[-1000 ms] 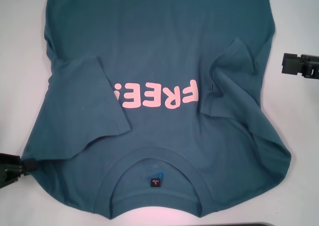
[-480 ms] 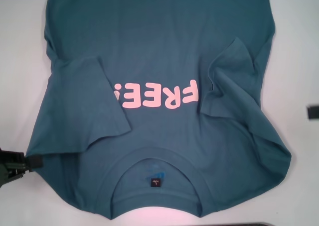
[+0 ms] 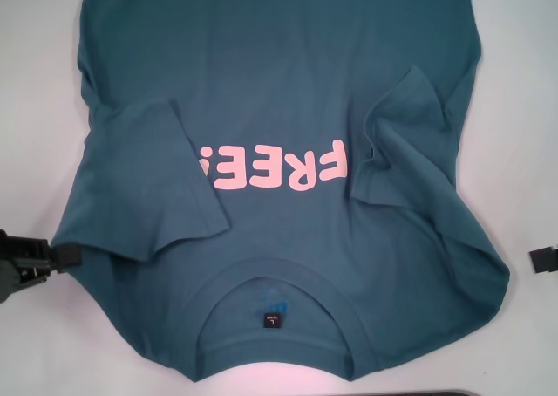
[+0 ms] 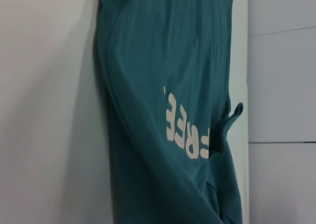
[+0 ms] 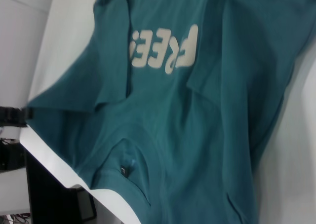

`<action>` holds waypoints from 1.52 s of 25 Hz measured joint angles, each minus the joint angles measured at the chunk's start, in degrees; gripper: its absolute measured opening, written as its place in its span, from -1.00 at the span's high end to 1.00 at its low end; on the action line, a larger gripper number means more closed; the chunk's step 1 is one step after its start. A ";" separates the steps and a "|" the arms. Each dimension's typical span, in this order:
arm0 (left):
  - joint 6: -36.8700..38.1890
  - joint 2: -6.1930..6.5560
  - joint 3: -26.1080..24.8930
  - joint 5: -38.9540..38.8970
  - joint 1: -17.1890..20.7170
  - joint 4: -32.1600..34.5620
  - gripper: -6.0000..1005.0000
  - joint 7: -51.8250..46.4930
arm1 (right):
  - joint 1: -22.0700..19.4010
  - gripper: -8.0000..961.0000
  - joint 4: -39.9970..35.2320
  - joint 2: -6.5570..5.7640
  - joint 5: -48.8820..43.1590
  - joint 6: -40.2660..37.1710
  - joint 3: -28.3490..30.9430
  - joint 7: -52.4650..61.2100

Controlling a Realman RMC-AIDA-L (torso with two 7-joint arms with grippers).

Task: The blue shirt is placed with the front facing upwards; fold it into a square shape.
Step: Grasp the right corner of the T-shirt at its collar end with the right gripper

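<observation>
The blue shirt (image 3: pixel 288 108) is shown spread front-up on the white tabletop (image 3: pixel 35 108), collar (image 3: pixel 270 278) nearest the robot, both sleeves already folded inward beside the pink print (image 3: pixel 272 167). The left hand (image 3: pixel 30 261) is seen at the shirt's left shoulder edge; cloth is pinched in it. The right hand (image 3: pixel 545 261) is barely in view, apart from the cloth; its state cannot be told. The fabric is judged light, limp and prone to wrinkling; a hold at shoulder seam and hem corners is advised.

White table (image 3: pixel 35 108) under everything; dark object (image 3: pixel 488 392) at near edge.
</observation>
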 joint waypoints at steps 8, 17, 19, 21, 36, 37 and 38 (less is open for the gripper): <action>0.12 0.38 -0.22 -0.46 -0.65 0.07 0.91 0.19 | 1.22 -0.87 0.17 3.55 -3.21 2.01 -0.03 0.17; 0.13 0.36 -0.19 -0.49 -0.78 0.06 0.91 0.30 | 3.07 -0.85 4.45 3.97 -4.48 7.25 -0.09 2.73; 0.12 0.36 -0.19 -0.49 -0.78 0.06 0.91 0.31 | 3.62 -0.84 5.33 4.11 -4.57 8.41 -0.22 3.35; 0.12 0.32 -0.19 -0.49 -0.80 0.06 0.91 0.31 | 4.04 -0.83 5.85 4.34 -4.61 9.29 -0.28 3.91; -0.17 0.34 -0.28 -0.49 -0.93 0.06 0.91 0.32 | 4.24 -0.33 5.59 4.91 -4.70 9.71 -3.69 4.69; -0.15 0.32 -0.29 -0.49 -0.95 0.06 0.91 0.32 | 4.22 -0.23 5.58 4.90 -4.70 9.76 -3.68 4.70; -0.13 0.31 -0.28 -0.49 -0.95 0.06 0.91 0.31 | 4.23 -0.12 5.58 4.89 -4.70 9.84 -3.67 4.70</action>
